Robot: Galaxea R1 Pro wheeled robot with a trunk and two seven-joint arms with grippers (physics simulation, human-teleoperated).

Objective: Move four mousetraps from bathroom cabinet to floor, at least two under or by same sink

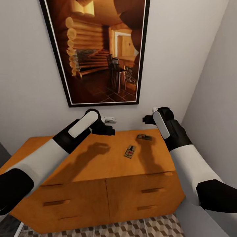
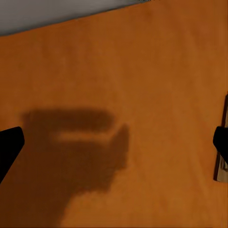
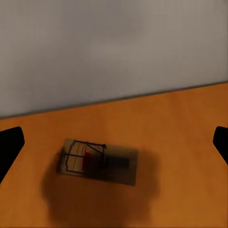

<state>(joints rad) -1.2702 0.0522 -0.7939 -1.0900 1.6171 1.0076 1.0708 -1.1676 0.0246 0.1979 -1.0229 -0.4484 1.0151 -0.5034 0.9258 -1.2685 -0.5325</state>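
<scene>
Two mousetraps lie flat on the orange-brown cabinet's top [image 1: 82, 164]. One mousetrap [image 1: 130, 151] lies near the middle. The other mousetrap [image 1: 144, 137] lies farther back, close to the wall. My right gripper [image 1: 147, 119] hovers open above that rear mousetrap [image 3: 97, 161], with the black fingertips [image 3: 9, 147] spread wide and nothing between them. My left gripper [image 1: 108, 131] is also open over bare cabinet wood [image 2: 114, 71], casting a shadow. The edge of a mousetrap [image 2: 221, 166] shows beside one of its fingertips [image 2: 9, 149]. A strip of cube-patterned bathroom floor [image 1: 148, 227] shows below the drawers.
A large framed picture [image 1: 98, 49] of a log interior hangs on the grey wall behind the cabinet. A small white fitting [image 1: 108, 119] sits on my left gripper. A side wall [image 1: 214, 98] closes in at the right. The drawers [image 1: 141, 194] are closed.
</scene>
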